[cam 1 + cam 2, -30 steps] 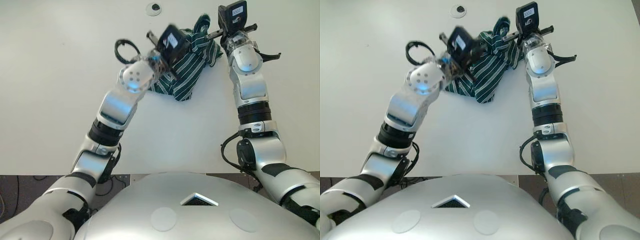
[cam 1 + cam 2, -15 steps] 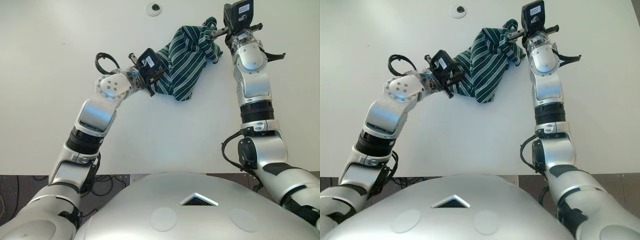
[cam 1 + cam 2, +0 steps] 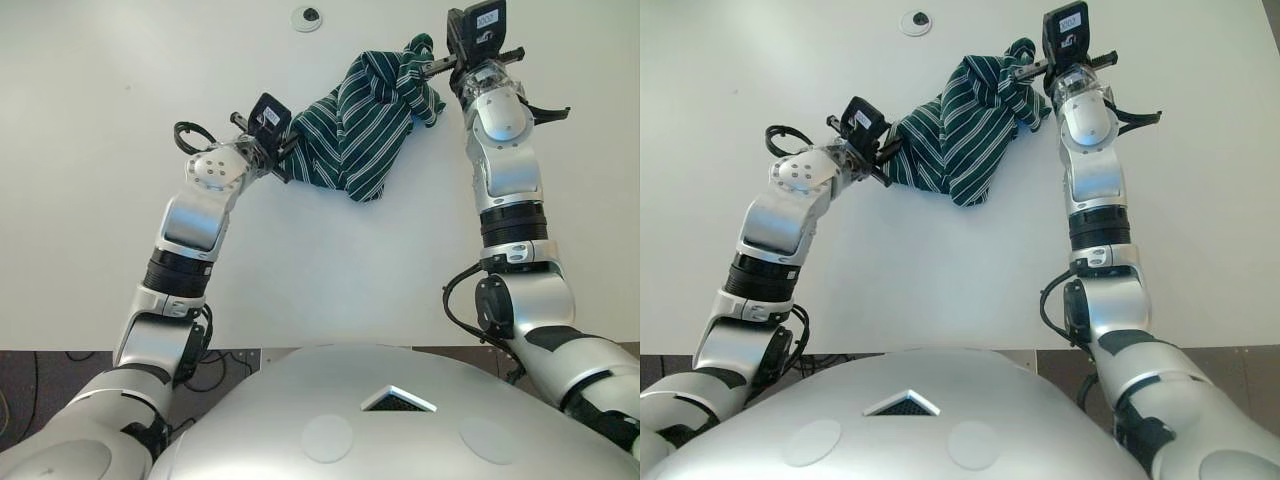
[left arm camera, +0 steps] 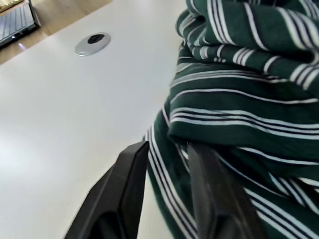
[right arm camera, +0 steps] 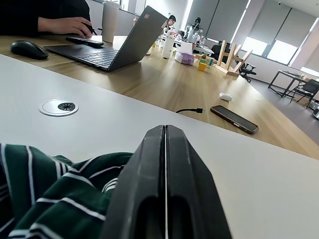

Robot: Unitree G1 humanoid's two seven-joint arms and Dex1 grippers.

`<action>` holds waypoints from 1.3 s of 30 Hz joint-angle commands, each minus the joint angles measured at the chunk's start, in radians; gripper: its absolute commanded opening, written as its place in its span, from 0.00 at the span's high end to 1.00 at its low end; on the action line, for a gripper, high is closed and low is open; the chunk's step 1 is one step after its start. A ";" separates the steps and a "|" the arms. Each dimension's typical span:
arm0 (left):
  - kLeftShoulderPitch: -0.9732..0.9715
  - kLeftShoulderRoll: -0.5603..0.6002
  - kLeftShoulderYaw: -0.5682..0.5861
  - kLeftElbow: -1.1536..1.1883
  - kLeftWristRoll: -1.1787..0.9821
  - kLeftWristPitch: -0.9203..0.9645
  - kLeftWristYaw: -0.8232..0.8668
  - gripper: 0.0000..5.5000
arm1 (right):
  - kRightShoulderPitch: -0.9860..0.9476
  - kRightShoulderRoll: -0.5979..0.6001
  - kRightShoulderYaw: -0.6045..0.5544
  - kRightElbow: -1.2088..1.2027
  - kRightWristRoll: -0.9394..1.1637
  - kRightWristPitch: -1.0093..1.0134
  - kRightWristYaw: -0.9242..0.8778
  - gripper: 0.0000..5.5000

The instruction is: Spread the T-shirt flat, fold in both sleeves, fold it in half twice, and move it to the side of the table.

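The T-shirt [image 3: 360, 120], dark green with white stripes, lies bunched on the white table [image 3: 120, 100] towards the far side. My left gripper [image 3: 287, 150] is at the shirt's left edge, part open around a fold of striped cloth that shows between its black fingers [image 4: 132, 164]. My right gripper [image 3: 432, 68] is at the shirt's far right corner. Its fingers [image 5: 149, 149] are pressed together, shut on nothing, with green fabric [image 5: 50, 199] bunched right beside them. The shirt stretches loosely between the two grippers, still crumpled in the middle.
A round cable grommet [image 3: 308, 17] sits in the table just beyond the shirt. Bare white tabletop spreads to the left, the right and the near side up to the front edge [image 3: 300, 345]. A wooden desk with a laptop [image 5: 124, 40] stands behind the table.
My left gripper has swung left from above the shirt's middle to its left edge. The right gripper shifted slightly farther away, then held still.
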 commanded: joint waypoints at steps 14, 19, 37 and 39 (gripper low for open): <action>-0.072 -0.082 0.014 0.158 0.049 -0.152 0.016 0.99 | 0.010 -0.010 0.002 0.003 -0.008 0.000 -0.005 1.00; -0.160 -0.121 0.165 0.107 0.005 -0.247 0.125 0.99 | 0.004 -0.014 -0.003 0.003 -0.007 -0.001 -0.008 1.00; -0.332 -0.013 0.364 -0.169 -0.215 -0.070 0.066 0.99 | -0.032 -0.015 -0.026 -0.045 0.026 0.032 0.000 1.00; -0.277 0.027 0.400 -0.236 -0.239 -0.022 0.046 0.99 | -0.026 -0.020 -0.030 -0.050 0.025 0.039 0.002 1.00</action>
